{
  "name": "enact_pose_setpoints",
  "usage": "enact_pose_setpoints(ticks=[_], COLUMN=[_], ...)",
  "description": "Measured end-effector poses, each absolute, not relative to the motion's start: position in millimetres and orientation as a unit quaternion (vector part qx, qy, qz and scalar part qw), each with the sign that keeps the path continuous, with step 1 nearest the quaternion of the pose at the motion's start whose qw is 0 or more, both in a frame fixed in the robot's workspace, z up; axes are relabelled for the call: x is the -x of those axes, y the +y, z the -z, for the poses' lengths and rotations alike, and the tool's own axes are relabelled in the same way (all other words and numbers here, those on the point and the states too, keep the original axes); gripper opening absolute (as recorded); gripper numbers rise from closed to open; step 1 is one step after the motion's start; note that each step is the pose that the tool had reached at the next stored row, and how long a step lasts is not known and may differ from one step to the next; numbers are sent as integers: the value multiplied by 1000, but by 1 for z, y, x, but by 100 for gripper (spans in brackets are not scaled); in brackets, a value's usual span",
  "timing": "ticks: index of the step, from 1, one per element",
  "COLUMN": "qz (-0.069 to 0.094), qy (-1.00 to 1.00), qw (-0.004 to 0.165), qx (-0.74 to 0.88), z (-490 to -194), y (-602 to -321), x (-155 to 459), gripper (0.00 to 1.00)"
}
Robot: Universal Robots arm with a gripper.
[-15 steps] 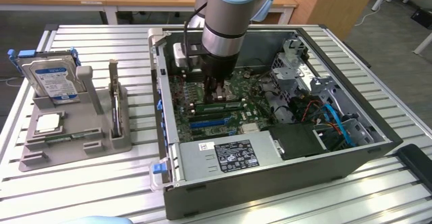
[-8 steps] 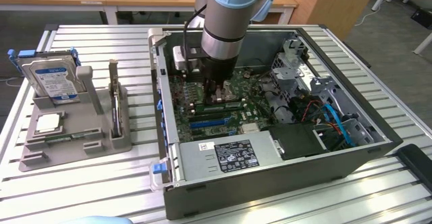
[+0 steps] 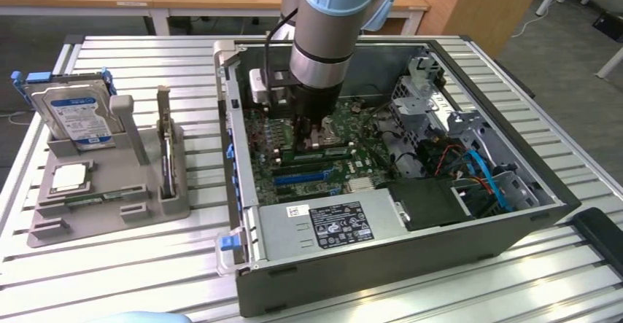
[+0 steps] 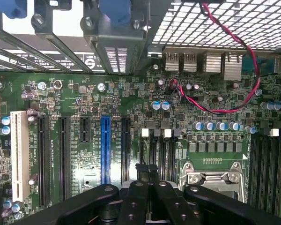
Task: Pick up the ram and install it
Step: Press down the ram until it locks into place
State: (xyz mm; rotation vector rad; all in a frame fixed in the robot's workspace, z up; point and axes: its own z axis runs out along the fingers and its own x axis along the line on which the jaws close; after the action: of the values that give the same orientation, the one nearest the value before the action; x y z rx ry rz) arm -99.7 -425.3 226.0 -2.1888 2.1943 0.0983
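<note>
The black end effector [image 4: 150, 187], fingers pinched narrow together, hangs inside the open metal computer case [image 3: 506, 192] above the green motherboard [image 4: 107, 98]. A thin green ram [image 3: 168, 148] stands upright in the grey holder [image 3: 107, 192] on the slatted counter [image 3: 117, 265].

A long, thin green circuit-board ram stick [image 3: 98, 197] with small dark chips sits low in a slot of the grey holder tray [image 3: 107, 224], in the lower left of the exterior view. A taller expansion card [image 3: 168, 159] stands on edge along the tray's right side.
</note>
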Motion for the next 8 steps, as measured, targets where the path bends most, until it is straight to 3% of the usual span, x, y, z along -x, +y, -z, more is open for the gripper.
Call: enact_pose_setpoints(ticks=[8], qz=[-32], qy=[708], qw=[20], qx=[706], z=[-223], y=[-425], x=[100], gripper=[10])
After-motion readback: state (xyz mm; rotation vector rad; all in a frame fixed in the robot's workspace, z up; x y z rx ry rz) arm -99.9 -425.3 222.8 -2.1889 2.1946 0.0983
